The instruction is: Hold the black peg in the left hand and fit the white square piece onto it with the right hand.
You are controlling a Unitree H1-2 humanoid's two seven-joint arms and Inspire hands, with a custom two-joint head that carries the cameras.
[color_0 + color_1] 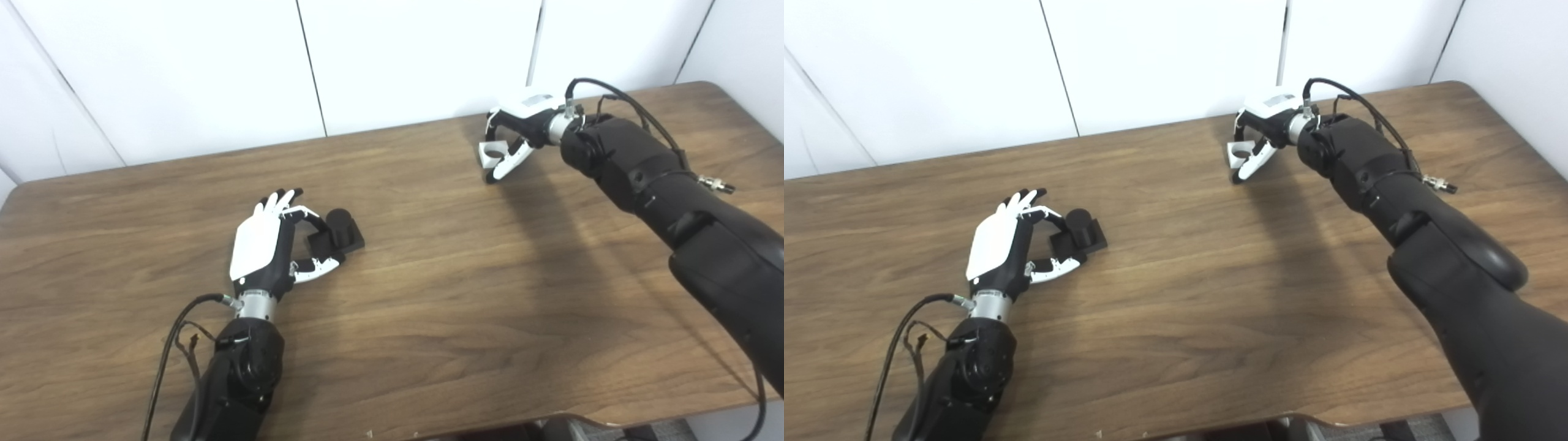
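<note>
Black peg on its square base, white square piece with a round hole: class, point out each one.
Black peg on its square base [339, 222], left eye view, top of the cylinder.
White square piece with a round hole [493, 152], left eye view, rim of the hole.

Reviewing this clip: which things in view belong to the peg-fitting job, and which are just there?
Job:
black peg, left hand curled around it
white square piece, at the right hand

Just there:
wooden table
white wall panels

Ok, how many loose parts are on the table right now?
2. The black peg sits left of centre, between the fingers of the left hand. The white square piece is far right, at the right hand. None appear hidden.
</note>
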